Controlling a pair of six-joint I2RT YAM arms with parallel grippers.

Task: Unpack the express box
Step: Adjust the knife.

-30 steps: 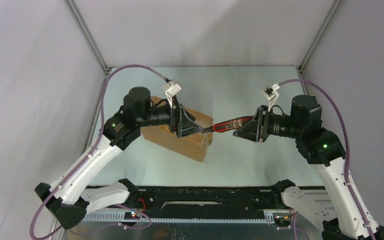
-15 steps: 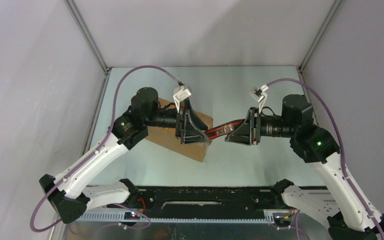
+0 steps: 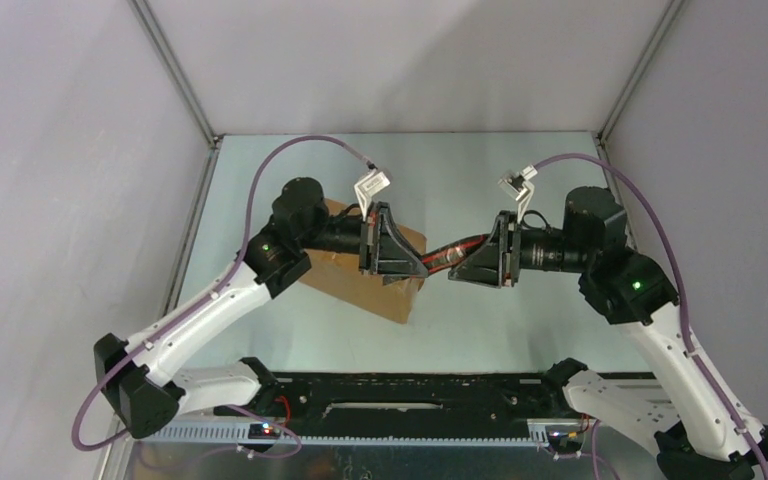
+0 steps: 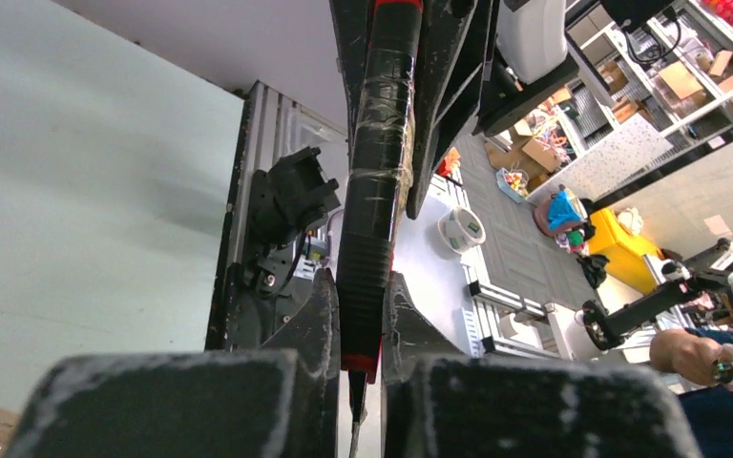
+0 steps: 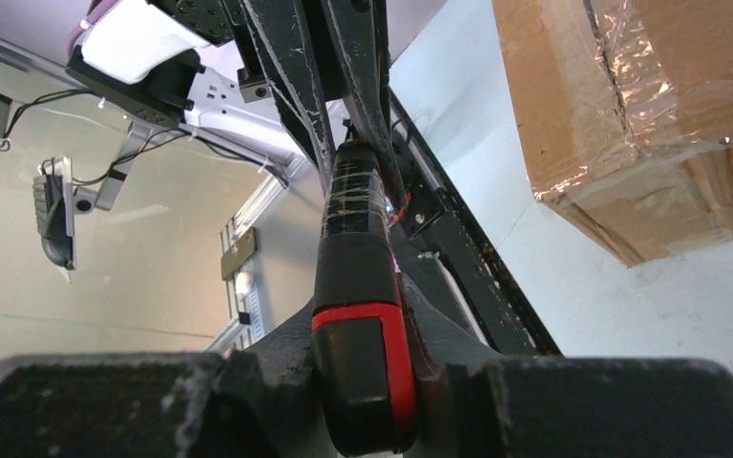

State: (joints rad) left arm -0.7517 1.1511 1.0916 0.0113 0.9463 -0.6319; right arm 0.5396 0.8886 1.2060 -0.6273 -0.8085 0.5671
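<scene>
the taped brown express box lies on the pale surface left of centre, partly under the left arm, while beside its right end the left claw and right claw each clamp one end of a black-and-red tool stretched between them.

Pale table; express box rests on it

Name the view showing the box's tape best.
The right wrist view: the tape on the box shines at upper right. From the top, the left arm hides part of the box; the left wrist view catches only a brown corner.
</scene>
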